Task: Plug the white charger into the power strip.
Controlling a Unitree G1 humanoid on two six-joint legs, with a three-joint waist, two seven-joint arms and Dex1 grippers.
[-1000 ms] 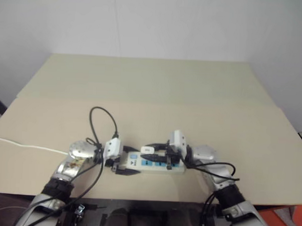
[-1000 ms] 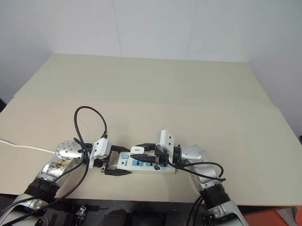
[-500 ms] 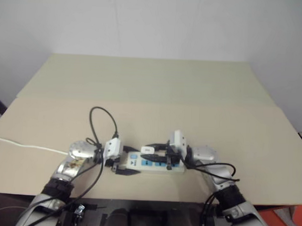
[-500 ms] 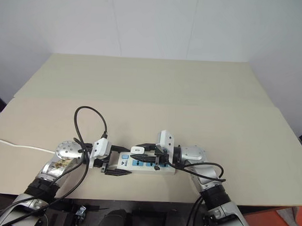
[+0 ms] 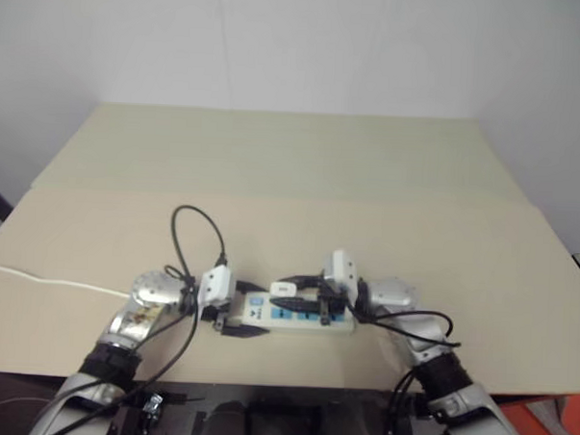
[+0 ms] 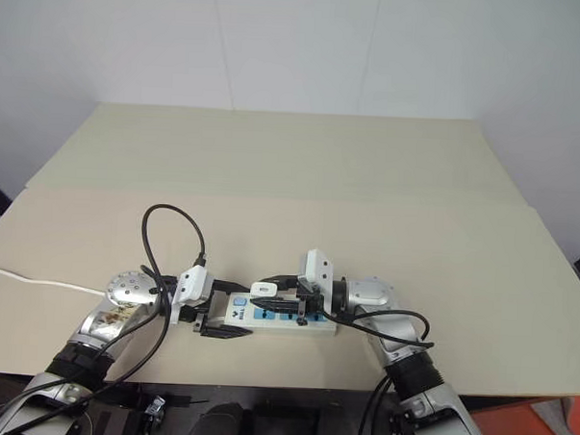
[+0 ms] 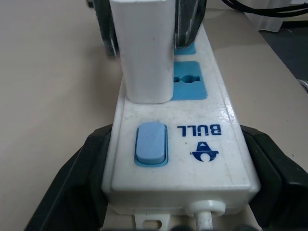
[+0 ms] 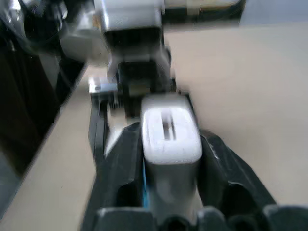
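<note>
Over the power strip both arms reach inward, left fingers clamping its end, right fingers flanking the white charger.

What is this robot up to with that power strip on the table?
It is plugging a white charger into a power strip on the table. The left gripper has its two fingers on either side of the strip's switch end, steadying it. The charger stands upright in the socket next to the switch. The right gripper has its fingers on either side of the charger, and whether they press on it I cannot tell.
</note>
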